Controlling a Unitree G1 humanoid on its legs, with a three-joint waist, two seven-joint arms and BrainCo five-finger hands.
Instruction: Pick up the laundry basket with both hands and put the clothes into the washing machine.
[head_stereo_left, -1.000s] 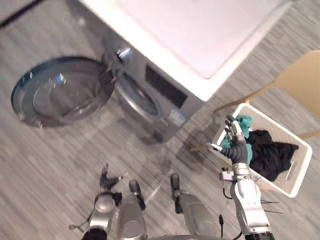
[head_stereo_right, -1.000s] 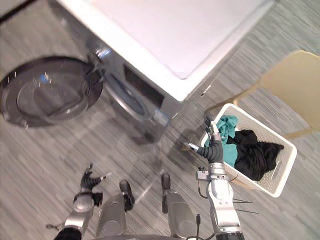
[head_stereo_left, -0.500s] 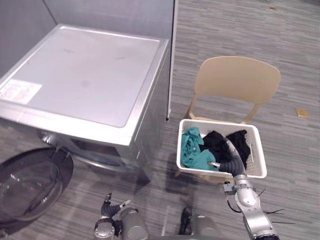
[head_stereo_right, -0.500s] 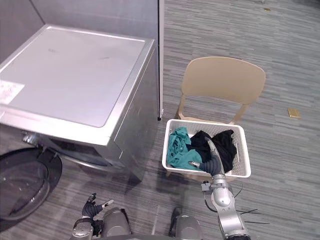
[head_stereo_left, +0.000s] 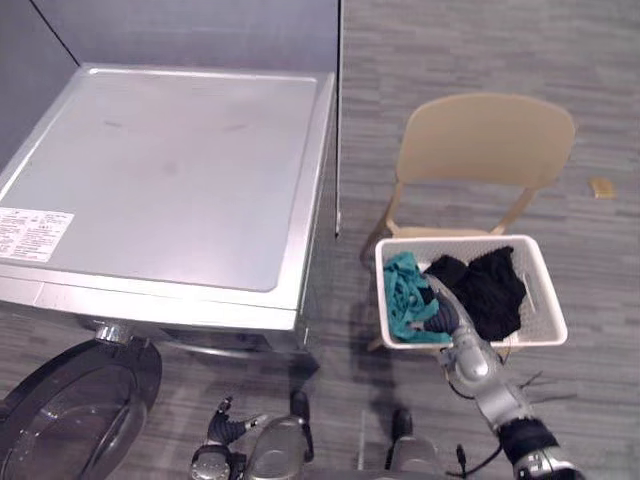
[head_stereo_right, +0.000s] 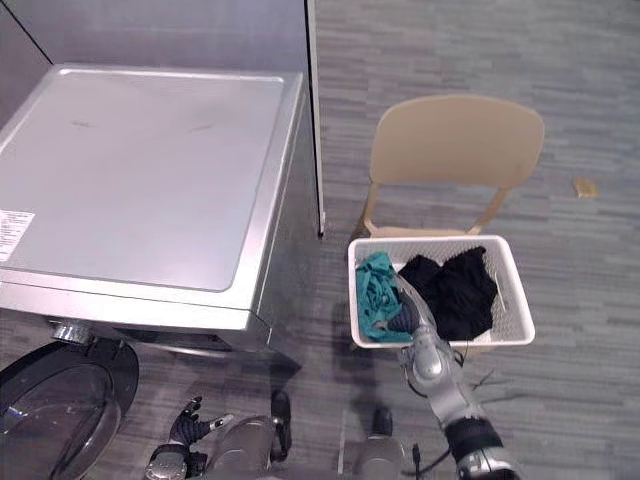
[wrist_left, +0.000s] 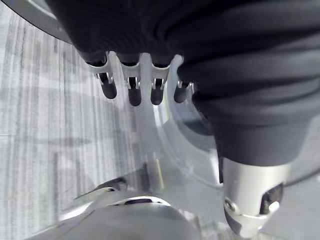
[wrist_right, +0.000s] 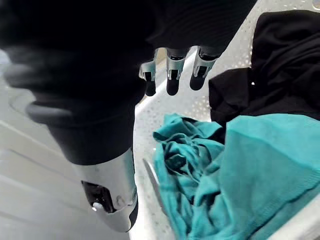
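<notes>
We see a grey striped floor carrying the washing machine and, just beside it, a tan chair. The white laundry basket sits on the chair's seat. A small tan scrap lies on the floor near the chair.

Robot hand above teal cloth and black cloth.

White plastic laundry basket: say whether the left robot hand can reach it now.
Probably not: the left robot hand hangs low near the open glass door, far from the white plastic laundry basket on the beige chair.
</notes>
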